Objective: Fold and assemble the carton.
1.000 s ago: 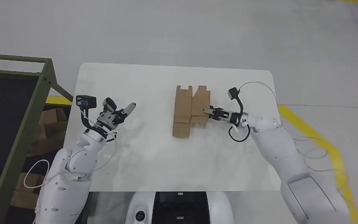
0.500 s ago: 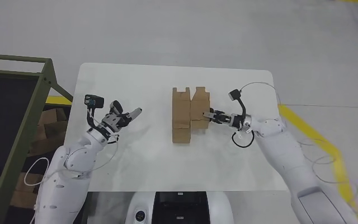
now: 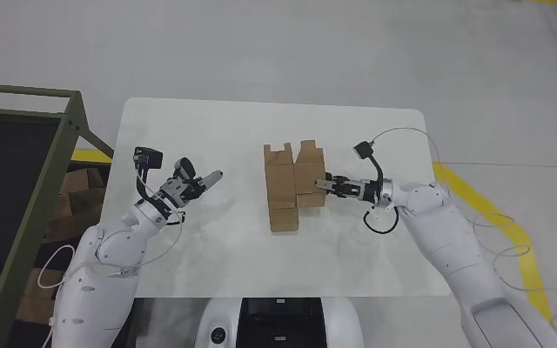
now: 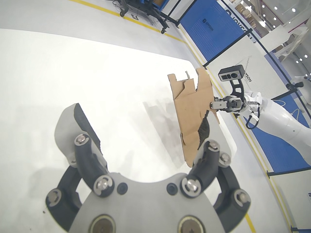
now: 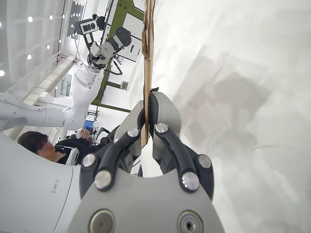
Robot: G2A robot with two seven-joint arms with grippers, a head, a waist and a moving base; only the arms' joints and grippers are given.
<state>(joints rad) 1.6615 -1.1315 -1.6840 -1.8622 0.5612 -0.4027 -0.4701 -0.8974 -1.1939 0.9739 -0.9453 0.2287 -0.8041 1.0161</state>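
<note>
Creeping in from nine o'clock, the left gripper has edged nearer the carton, jaws wide and empty. Mid-table, the flattened carton has swung slightly. The right gripper pinches its three o'clock edge, so I'd say unfolding comes next.

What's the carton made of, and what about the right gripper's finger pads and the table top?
The carton: plain brown corrugated cardboard, matte; its cut edge in the right wrist view shows wavy layers. The pads of the right gripper: black and ribbed, probably rubber, set in grey shells. The table: smooth white top with a slight sheen, likely laminate or painted board; can't tell which.
</note>
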